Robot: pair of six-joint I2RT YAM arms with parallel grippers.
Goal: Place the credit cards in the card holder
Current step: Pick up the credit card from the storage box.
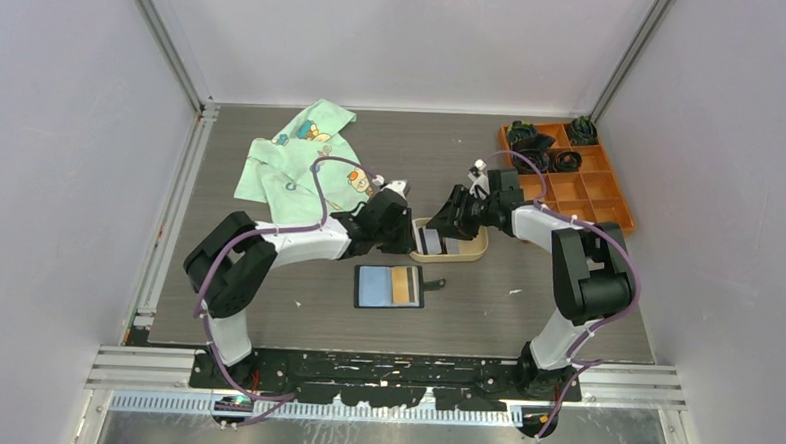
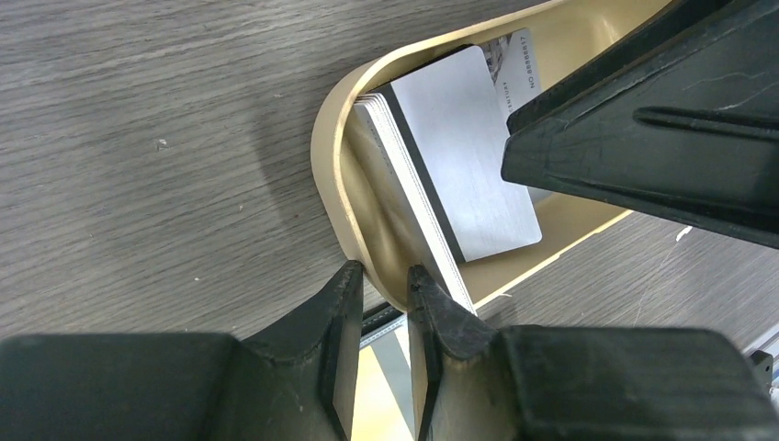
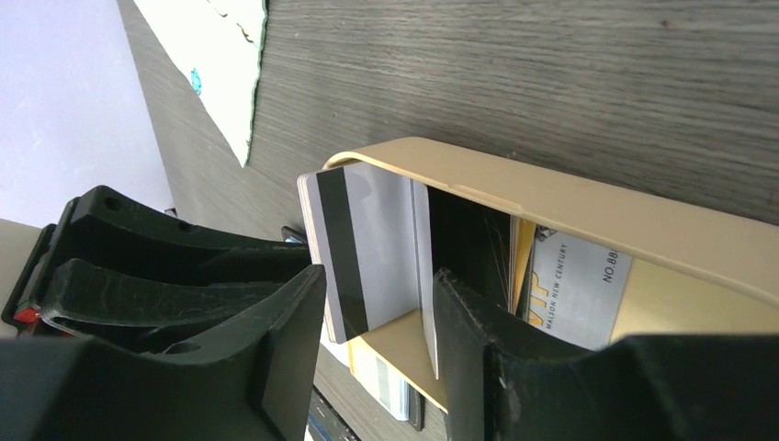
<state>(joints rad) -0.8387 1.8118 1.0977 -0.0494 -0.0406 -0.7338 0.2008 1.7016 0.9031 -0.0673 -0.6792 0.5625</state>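
A beige oval tray (image 1: 475, 254) lies at mid-table. Several white cards with a dark stripe (image 2: 468, 156) stand on edge, leaning against its left end. A VIP card (image 3: 579, 289) lies flat in it. The black card holder (image 1: 389, 287) lies open in front of the tray, with a blue-grey and a tan card in it. My left gripper (image 2: 384, 280) pinches the tray's rim (image 2: 331, 156) at the left end. My right gripper (image 3: 377, 312) is open, its fingers on either side of the standing striped card (image 3: 367, 248).
A mint patterned cloth (image 1: 302, 158) lies at the back left. An orange compartment box (image 1: 571, 175) with black items stands at the back right. The two grippers (image 1: 431, 224) are close together over the tray.
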